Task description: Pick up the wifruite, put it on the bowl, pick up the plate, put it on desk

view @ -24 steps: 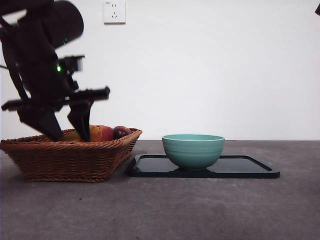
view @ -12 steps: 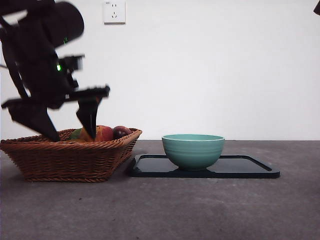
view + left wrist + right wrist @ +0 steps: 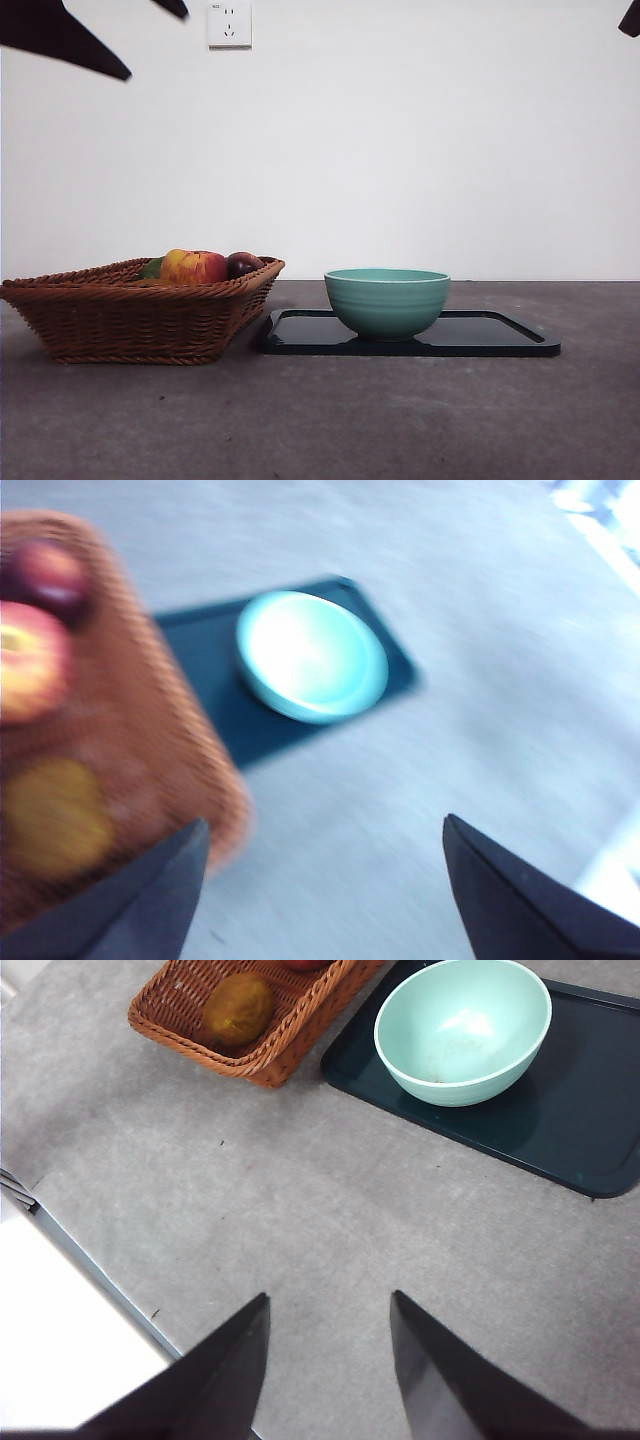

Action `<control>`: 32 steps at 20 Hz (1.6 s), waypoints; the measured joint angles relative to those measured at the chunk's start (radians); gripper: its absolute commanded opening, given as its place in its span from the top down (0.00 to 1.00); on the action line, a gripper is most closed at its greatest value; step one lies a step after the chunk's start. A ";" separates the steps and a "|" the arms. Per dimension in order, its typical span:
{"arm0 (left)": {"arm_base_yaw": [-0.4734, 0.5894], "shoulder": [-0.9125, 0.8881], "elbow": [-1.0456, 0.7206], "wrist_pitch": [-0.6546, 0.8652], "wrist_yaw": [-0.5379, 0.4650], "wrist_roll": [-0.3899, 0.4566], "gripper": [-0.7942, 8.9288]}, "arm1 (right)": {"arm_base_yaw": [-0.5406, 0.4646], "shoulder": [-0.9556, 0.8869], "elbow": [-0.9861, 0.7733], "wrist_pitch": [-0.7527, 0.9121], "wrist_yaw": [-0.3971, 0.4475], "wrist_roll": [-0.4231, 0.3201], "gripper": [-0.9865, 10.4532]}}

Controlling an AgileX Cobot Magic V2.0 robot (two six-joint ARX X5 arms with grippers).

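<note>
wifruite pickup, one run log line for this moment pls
wifruite: in basket, not held | left gripper: open, empty, high above basket | right gripper: open, waiting | bowl: empty, on tray

A robot test bench in a plain indoor room, as I see it through my rig's cameras — not a lived-in kitchen. A bare white wall [image 3: 420,140] carries a single power socket [image 3: 229,23]. The dark grey desk [image 3: 330,420] holds only staged props — a wicker basket [image 3: 130,320] of fruit, and a teal bowl [image 3: 386,300] standing on a flat black tray [image 3: 490,335]. Beyond the desk's edge, pale floor [image 3: 60,1330] shows in my right wrist view.
</note>
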 measured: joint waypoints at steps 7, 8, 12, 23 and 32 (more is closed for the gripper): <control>-0.001 -0.075 0.000 -0.200 0.142 0.117 0.53 | 0.000 0.000 0.000 0.000 0.000 0.008 0.74; -0.001 -0.075 0.000 -0.210 0.142 0.129 0.53 | 0.000 0.000 0.000 0.000 0.000 0.008 0.74; -0.001 -0.075 0.000 -0.212 0.142 0.144 0.53 | 0.000 0.000 0.000 0.000 0.000 0.008 0.74; -0.001 -0.075 0.000 -0.212 0.142 0.147 0.53 | 0.000 0.047 0.021 0.135 0.040 0.183 0.66; -0.001 -0.075 0.000 -0.212 0.142 0.153 0.53 | -0.001 0.469 0.329 0.173 0.161 0.207 0.66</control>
